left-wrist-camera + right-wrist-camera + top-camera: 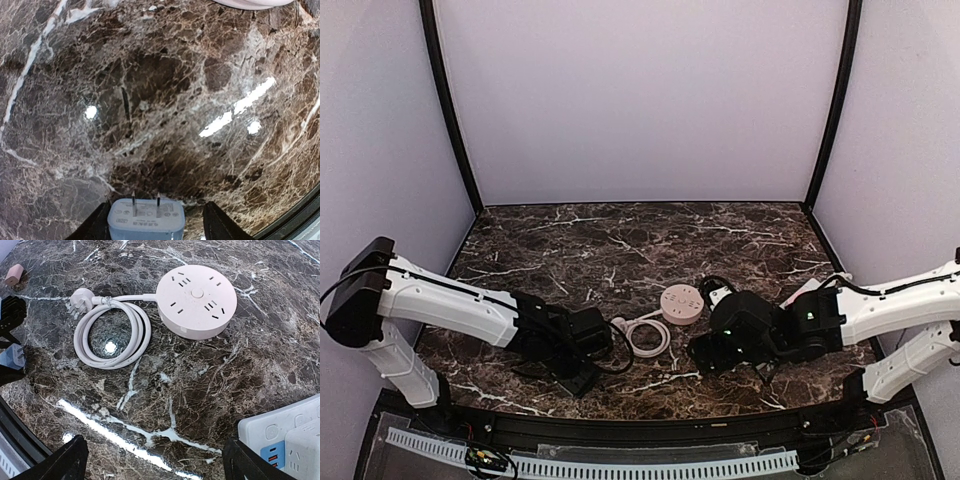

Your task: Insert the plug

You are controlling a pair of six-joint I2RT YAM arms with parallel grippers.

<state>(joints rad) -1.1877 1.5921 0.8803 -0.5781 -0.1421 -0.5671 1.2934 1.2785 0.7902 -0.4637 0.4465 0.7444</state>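
Left end effector (156,216) clamps a light-blue two-pronged plug (146,221); right end effector (155,457) hangs open below the round socket (196,301).

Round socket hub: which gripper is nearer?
Right. The right gripper is close on the near side of the round socket hub; the left gripper is farther left, past the coiled cable.

plug (146,221): pronged end in shot; lower body runs off the bottom edge; print on its face too small to read
left fingers (95,227): dark wedges at the bottom edge; the rest out of frame
white sliver (255,2): clipped by the top edge; cannot tell what it is
right fingers (60,465): only the tips in view
square power strip (280,437): chopped by the right and bottom edges
pink block (13,274): tiny, far corner; unidentifiable
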